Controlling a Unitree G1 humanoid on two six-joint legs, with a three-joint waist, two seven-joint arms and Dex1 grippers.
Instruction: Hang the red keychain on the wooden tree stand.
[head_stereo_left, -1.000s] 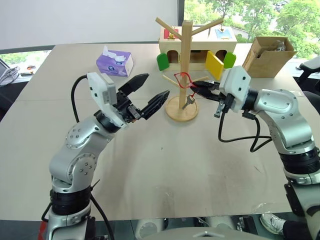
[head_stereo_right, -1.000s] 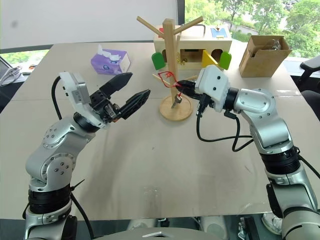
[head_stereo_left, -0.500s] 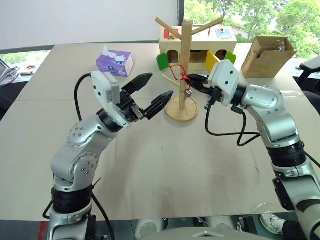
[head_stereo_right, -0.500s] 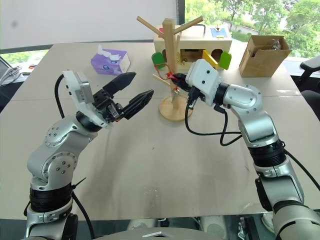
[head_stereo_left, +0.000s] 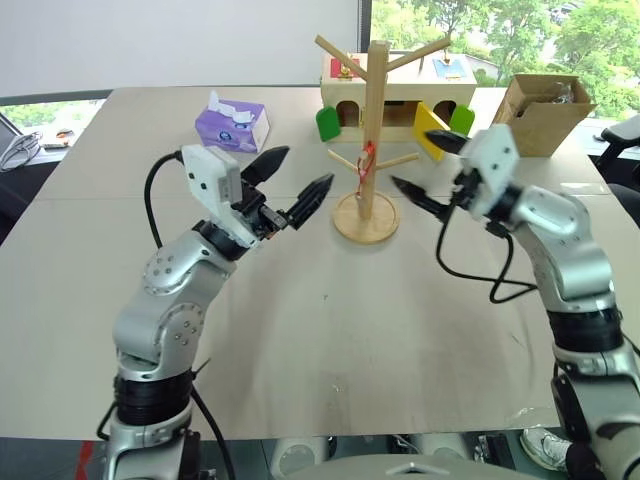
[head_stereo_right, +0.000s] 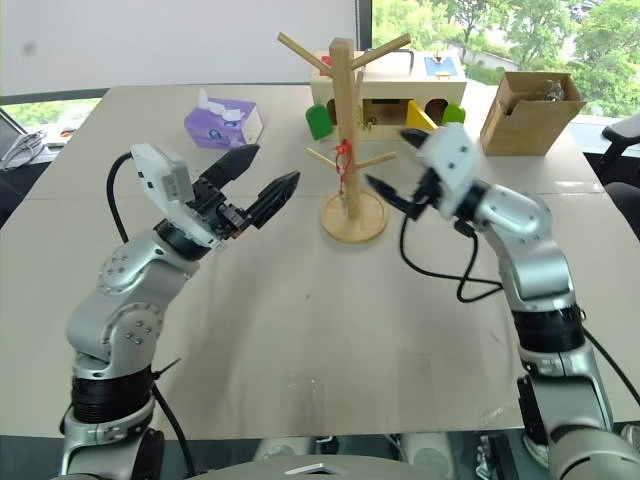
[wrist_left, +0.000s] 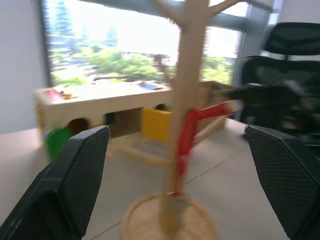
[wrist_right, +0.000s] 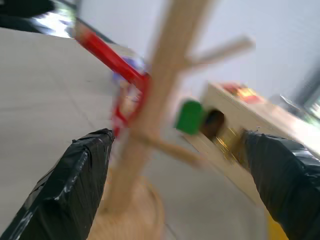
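hanging: 1 red keychain (head_stereo_left: 367, 160) | 1 wooden tree stand (head_stereo_left: 372, 120) | 2 grippers released

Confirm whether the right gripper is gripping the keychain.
No. The right gripper is open and apart from the keychain, which hangs on the stand.

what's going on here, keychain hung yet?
Looks hung. The red keychain dangles from a lower peg of the wooden tree stand, against the pole. The right gripper is open just right of the stand, holding nothing and not touching the keychain. The left gripper is open too, hovering empty on the stand's left. Behind the stand sit a toy house, a purple tissue box and a cardboard box.
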